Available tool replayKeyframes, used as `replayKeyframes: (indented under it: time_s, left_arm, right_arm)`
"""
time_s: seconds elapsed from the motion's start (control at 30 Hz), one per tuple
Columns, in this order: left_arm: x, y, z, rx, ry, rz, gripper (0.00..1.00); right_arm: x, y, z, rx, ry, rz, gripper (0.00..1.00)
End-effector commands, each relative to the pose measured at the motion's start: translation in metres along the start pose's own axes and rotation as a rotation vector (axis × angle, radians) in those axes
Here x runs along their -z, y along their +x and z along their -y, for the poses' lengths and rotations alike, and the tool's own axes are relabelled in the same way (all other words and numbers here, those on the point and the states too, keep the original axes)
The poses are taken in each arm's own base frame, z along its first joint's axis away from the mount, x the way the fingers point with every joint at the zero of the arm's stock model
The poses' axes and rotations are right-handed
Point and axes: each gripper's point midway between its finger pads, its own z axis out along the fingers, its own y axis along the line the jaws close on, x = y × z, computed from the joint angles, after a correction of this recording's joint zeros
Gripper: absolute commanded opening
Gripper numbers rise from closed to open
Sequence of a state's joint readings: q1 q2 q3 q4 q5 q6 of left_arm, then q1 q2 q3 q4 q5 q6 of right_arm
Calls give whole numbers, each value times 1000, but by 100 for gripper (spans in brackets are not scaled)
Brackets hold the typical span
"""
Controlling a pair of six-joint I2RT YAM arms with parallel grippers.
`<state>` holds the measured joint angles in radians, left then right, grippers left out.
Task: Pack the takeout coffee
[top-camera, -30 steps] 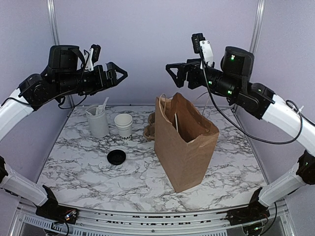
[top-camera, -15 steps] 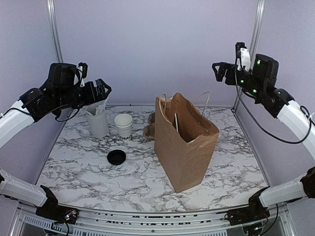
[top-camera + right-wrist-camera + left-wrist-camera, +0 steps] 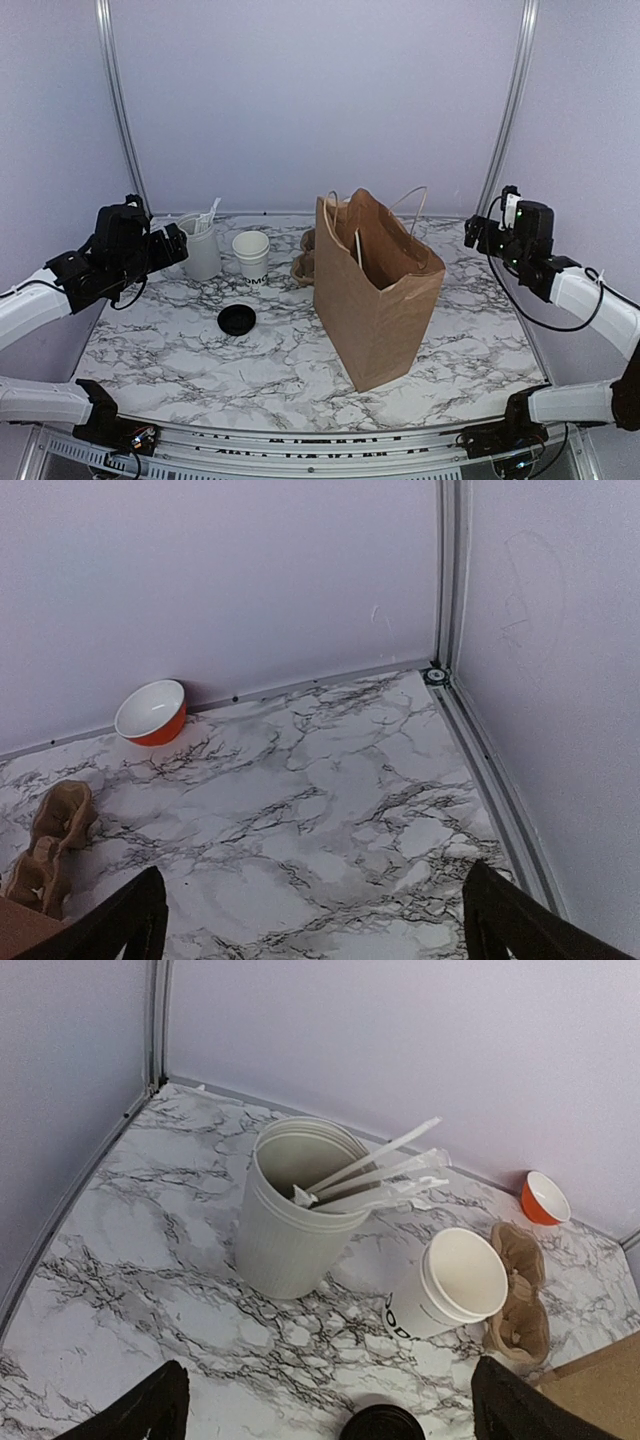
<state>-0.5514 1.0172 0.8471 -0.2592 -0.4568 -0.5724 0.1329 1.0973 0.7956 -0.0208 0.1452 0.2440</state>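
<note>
The takeout coffee cup [image 3: 251, 257] stands uncovered at the back left of the marble table, white with dark lettering low on its side [image 3: 455, 1285]. Its black lid [image 3: 237, 320] lies flat on the table in front of it, at the bottom edge of the left wrist view [image 3: 383, 1425]. An open brown paper bag [image 3: 375, 290] stands upright in the middle. My left gripper [image 3: 172, 245] hovers open to the left of the cup, nothing between its fingers [image 3: 325, 1420]. My right gripper [image 3: 477, 232] is open and empty at the right side, over bare marble [image 3: 315, 920].
A taller white tumbler [image 3: 200, 252] with plastic cutlery [image 3: 375, 1175] stands left of the cup. A brown pulp cup carrier [image 3: 305, 262] lies between cup and bag. An orange bowl [image 3: 152, 712] sits by the back wall. Metal posts and lilac walls enclose the table.
Both arms have come down from high over the bag and drawn apart, the left to the left side by the tumbler, the right to the right edge. Both stayed open.
</note>
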Motion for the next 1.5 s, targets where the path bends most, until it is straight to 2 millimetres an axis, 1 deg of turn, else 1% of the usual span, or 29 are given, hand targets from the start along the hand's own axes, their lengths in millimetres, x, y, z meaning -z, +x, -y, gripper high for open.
replayKeyframes:
  time_s: [0.0,0.07,0.13,0.2,0.33,0.37,0.4,0.43,0.57,0.7,0.77,0.87,0.9,0.93,1.0,1.03,1.1,1.23,1.33,1.4,1.47]
  left_arm:
    - [1,-11,-23,52,-35,179,99]
    - [-1,-2,-31,32,-36,204,99]
    - [-2,5,-42,23,-64,221,99]
    - [-3,13,-51,4,-91,221,99]
    - [-7,27,-61,-68,-120,204,99]
    - [-7,27,-62,-62,-117,217,99]
    - [-8,28,-63,-60,-113,223,99]
    - [-8,28,-63,-60,-106,235,99]
    - [-10,30,-64,-73,-104,234,99]
    - [-17,38,-67,-103,-117,213,99]
    - [-20,42,-70,-112,-132,204,99]
    - [-22,45,-74,-140,-152,200,99]
    - [-23,45,-76,-149,-162,205,99]
    - [-24,44,-78,-170,-171,210,99]
    - [-24,43,-81,-196,-189,225,99]
    - [-25,41,-83,-207,-206,235,99]
    - [-26,38,-90,-231,-245,250,99]
    - [-30,30,-109,-244,-343,284,99]
    - [-32,19,-122,-226,-374,334,99]
    - [-35,12,-132,-221,-401,372,99]
    - [-37,10,-148,-191,-446,409,99]
  right_arm:
    - [0,-6,17,-31,71,128,100]
    - [-5,12,28,-23,118,124,99]
    - [-11,28,38,31,161,120,96]
    - [-13,43,53,60,230,120,96]
    - [-13,56,67,141,292,172,96]
    - [-12,58,72,149,312,194,96]
    - [-11,56,75,147,325,231,97]
    - [-10,62,79,150,336,239,97]
    - [-9,72,92,118,330,304,97]
    - [-9,82,90,157,298,358,96]
    - [-10,83,83,194,260,381,96]
    - [-19,94,69,243,175,341,95]
    - [-17,91,67,253,169,375,97]
    - [-17,91,67,247,166,368,98]
    - [-24,94,72,235,192,327,99]
    - [-25,93,72,240,195,336,100]
    - [-25,94,73,235,199,328,100]
    - [-25,92,71,236,194,339,100]
    - [-25,93,72,234,197,334,100]
    - [-25,92,72,234,197,336,100]
    - [-25,93,72,235,195,334,100]
